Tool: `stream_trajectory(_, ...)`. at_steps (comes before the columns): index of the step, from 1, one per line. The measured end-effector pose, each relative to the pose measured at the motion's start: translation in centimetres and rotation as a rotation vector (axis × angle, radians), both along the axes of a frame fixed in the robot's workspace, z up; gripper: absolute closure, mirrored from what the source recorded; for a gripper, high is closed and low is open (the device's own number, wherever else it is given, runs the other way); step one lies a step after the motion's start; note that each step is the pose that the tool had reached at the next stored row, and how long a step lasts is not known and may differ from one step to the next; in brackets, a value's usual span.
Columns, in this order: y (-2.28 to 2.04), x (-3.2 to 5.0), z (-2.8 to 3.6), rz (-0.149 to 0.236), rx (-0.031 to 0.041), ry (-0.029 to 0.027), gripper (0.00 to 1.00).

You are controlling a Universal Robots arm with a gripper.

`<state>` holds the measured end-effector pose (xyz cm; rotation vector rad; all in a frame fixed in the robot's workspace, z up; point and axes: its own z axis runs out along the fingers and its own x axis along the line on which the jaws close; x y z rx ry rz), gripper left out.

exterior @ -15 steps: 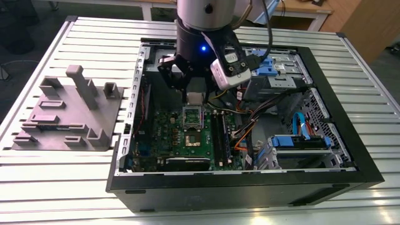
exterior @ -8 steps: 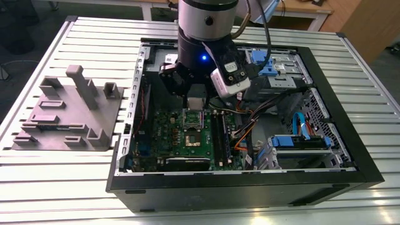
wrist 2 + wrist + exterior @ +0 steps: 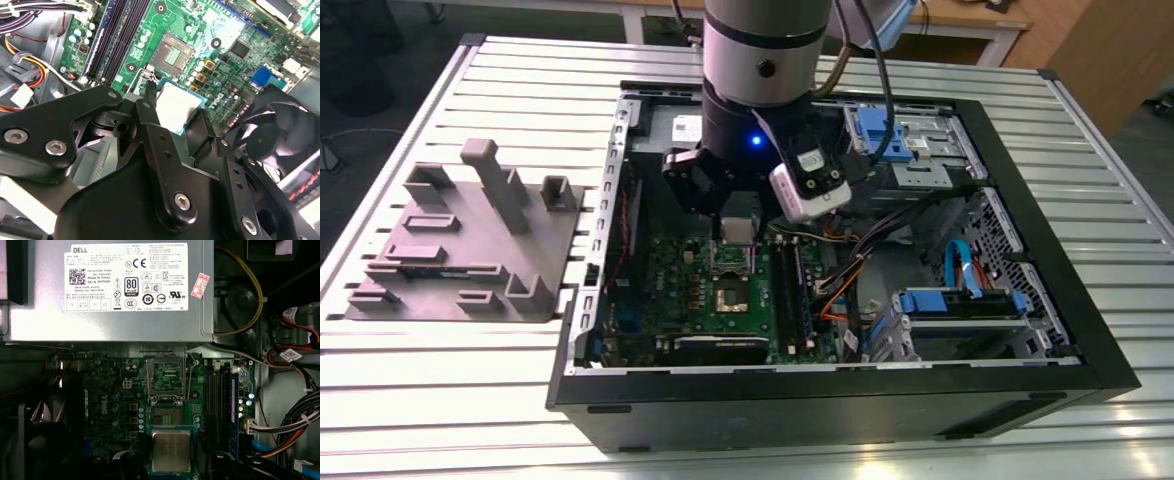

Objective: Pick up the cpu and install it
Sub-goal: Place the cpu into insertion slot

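The cpu (image 3: 738, 231) is a small silvery square chip with a pale rim, hanging just above the green motherboard (image 3: 674, 290) inside the open computer case. My gripper (image 3: 738, 226) is shut on it, one black finger on each side. In the second wrist view the cpu (image 3: 176, 104) sits between the fingers (image 3: 149, 102). In the first wrist view the cpu (image 3: 171, 450) lies level, a short way from the open socket (image 3: 167, 416), whose metal frame (image 3: 168, 377) is flipped up. The socket (image 3: 731, 296) is almost directly below the chip.
A grey power supply box (image 3: 110, 295) with a white label borders the board. Memory slots (image 3: 787, 285), bundled cables (image 3: 854, 275) and a black fan (image 3: 272, 135) stand close around the socket. A grey fixture (image 3: 467, 245) lies on the slatted table at the exterior view's left.
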<state>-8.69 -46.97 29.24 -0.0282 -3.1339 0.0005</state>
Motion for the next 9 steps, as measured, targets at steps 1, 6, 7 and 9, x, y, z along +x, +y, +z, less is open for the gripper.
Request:
stream_trajectory(1, 0.0, 0.02, -0.19, 0.0, 0.0, 0.0, 0.53)
stream_trajectory(6, 0.0, 0.08, -1.09, 0.0, 0.0001, -0.0001, 0.53)
stream_trajectory(7, 0.0, 0.09, -1.29, 0.0, 0.0001, -0.0001, 0.53)
stream_trajectory(9, 0.0, 0.1, -1.65, 0.0, 0.0001, -0.0001, 0.53)
